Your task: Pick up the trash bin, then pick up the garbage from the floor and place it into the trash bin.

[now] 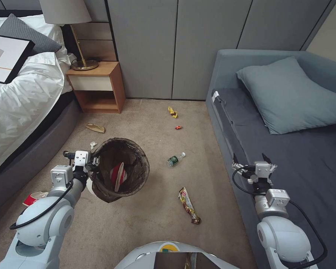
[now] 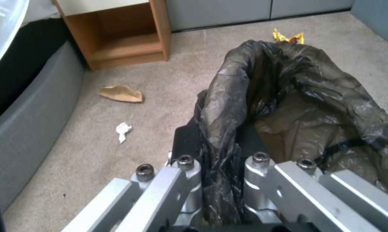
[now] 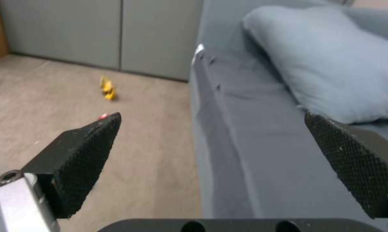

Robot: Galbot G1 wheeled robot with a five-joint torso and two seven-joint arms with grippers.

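Observation:
My left gripper (image 1: 94,163) is shut on the left rim of the trash bin (image 1: 120,170), a white bucket with a dark liner, held tilted above the floor (image 1: 145,224). A red and white packet (image 1: 117,176) lies inside it. In the left wrist view the gripper (image 2: 222,162) pinches the liner's rim (image 2: 228,96). Garbage lies on the carpet: a clear bottle (image 1: 175,159), a brown snack wrapper (image 1: 189,206), a yellow wrapper (image 1: 172,111), a small red piece (image 1: 178,127), tan paper (image 1: 95,128), a white tissue (image 1: 93,144) and a red packet (image 1: 33,198). My right gripper (image 1: 252,158) hangs open over the sofa's edge.
A grey sofa (image 1: 287,157) with a pillow (image 1: 291,93) runs along the right. The bed (image 1: 22,108) fills the left, with a wooden nightstand (image 1: 97,87) and a lamp (image 1: 82,48) behind it. Grey cabinet doors (image 1: 175,45) close off the back.

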